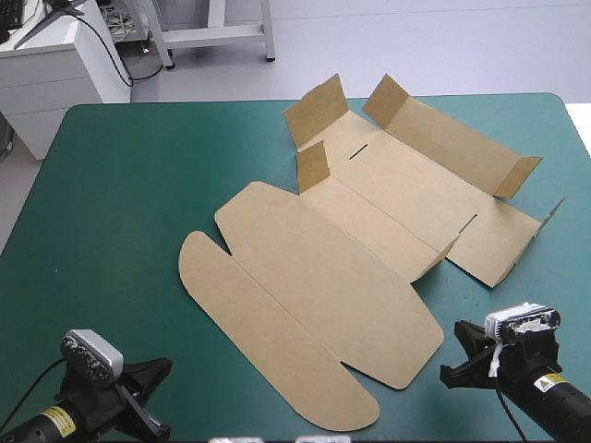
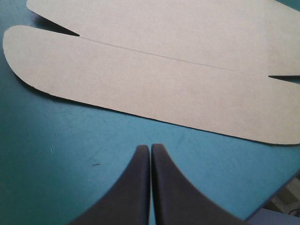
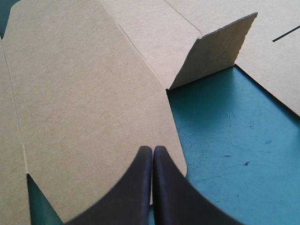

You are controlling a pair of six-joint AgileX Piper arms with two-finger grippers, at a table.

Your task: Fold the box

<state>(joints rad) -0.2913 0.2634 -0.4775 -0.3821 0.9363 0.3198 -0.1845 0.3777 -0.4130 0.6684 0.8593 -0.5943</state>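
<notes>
Brown board makes up the box [image 1: 351,268], a cut sheet lying open on the teal-green surface [image 1: 120,203], running from the lower middle of the high view up to its upper right. The lower half is flat: a wide panel [image 1: 314,277] and, joined to it along a crease, a long rounded flap [image 1: 249,332] on the side nearer the lower left. In the upper right, several short flaps [image 1: 314,111] and a long wall [image 1: 443,138] stand partly raised, but none looks tucked into the slots.

The left gripper [image 2: 150,147] sits in the lower left corner of the high view with its black fingers pressed together into one point. It holds nothing; bare surface lies between it and the rounded flap ahead of it. The right gripper [image 3: 153,149], in the lower right corner, is likewise closed and empty. It is aimed at the near corner of the wide panel, with one upright flap [image 3: 213,51] farther ahead.

The folding appears to be at an early stage, with both arms held back and no panel in hand. The next move probably calls for reaching forward to a raised wall or flap, pushing it fully upright and pressing its tab home. The flat panels lie flush with the surface, so lifting one would need a fingertip slid under an edge.
</notes>
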